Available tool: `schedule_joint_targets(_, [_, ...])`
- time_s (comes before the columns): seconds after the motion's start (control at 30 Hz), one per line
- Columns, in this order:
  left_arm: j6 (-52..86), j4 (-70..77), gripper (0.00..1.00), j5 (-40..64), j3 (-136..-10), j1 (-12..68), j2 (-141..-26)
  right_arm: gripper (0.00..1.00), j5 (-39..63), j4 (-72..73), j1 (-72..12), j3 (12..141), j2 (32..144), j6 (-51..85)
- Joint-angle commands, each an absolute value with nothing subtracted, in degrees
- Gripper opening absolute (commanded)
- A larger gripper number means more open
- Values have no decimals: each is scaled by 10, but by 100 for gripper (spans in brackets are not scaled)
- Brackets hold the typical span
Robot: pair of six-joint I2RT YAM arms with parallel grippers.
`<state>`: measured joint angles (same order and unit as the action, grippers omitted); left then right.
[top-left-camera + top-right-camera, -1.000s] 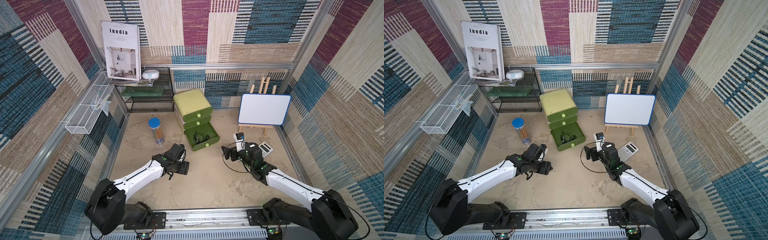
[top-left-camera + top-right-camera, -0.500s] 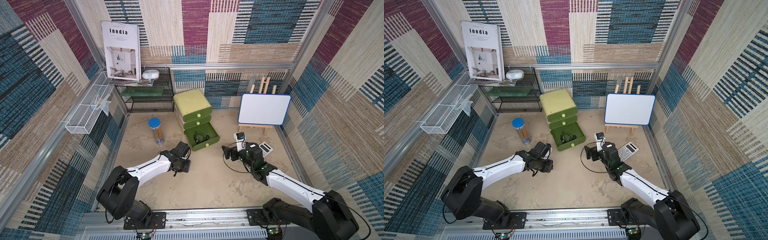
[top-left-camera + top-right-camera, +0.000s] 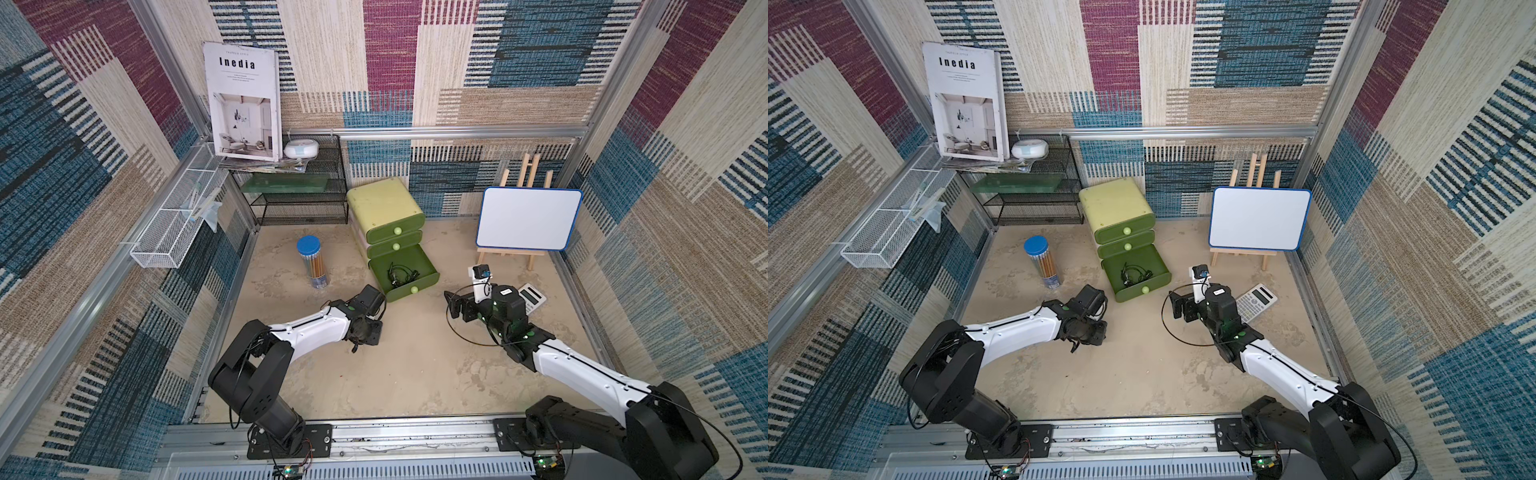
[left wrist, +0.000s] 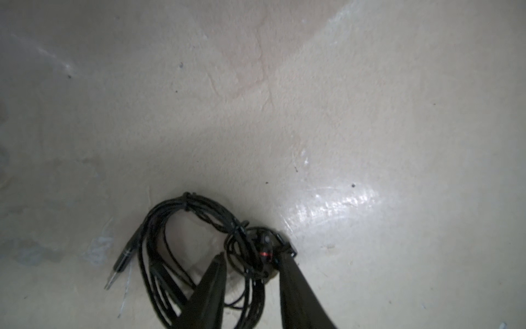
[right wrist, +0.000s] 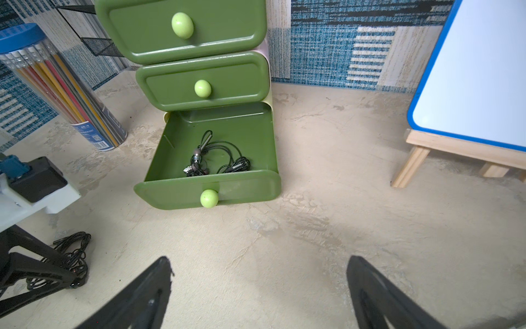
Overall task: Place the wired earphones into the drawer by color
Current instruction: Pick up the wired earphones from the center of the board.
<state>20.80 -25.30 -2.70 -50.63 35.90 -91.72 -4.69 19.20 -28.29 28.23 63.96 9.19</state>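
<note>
A black bundle of wired earphones (image 4: 199,216) lies on the sandy floor, its jack plug sticking out to one side. My left gripper (image 4: 252,257) points down over it (image 3: 365,332), jaws narrowed onto the earbud end, with fingers touching the knot on both sides. The same bundle (image 5: 72,253) shows beside the left fingers in the right wrist view. The green drawer unit's bottom drawer (image 3: 419,266) (image 5: 250,128) stands pulled out and holds another black set of earphones (image 3: 401,275) (image 5: 216,162). My right gripper (image 5: 259,265) hovers open and empty, facing the drawer (image 3: 1177,305).
A clear pencil tube with a blue lid (image 3: 312,266) stands left of the drawers. A whiteboard on a wooden easel (image 3: 528,218) and a calculator (image 3: 532,297) are at the right. A black wire rack (image 3: 299,199) and a white mesh basket (image 3: 174,232) line the back left.
My left arm has stretched further toward the middle and dropped onto the black bundle, and its jaws have narrowed around it. The right arm has stayed put.
</note>
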Motion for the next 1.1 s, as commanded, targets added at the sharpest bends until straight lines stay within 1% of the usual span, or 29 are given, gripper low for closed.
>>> schedule_joint_targets(0.0, [210, -248, 28, -33, -510, 360, -921, 99, -53, 202, -283, 281, 637, 87])
schedule_joint_targets(0.1, [210, -249, 22, -33, -509, 361, -919, 99, -53, 202, -283, 281, 637, 87])
schedule_joint_targets(0.37, [210, -255, 11, -35, -509, 363, -913, 99, -52, 202, -283, 281, 636, 88])
schedule_joint_targets(0.57, [210, -261, 0, -35, -510, 366, -904, 99, -52, 202, -284, 281, 636, 88])
schedule_joint_targets(1.07, [206, -285, 0, -40, -532, 370, -857, 99, -55, 202, -283, 279, 631, 87])
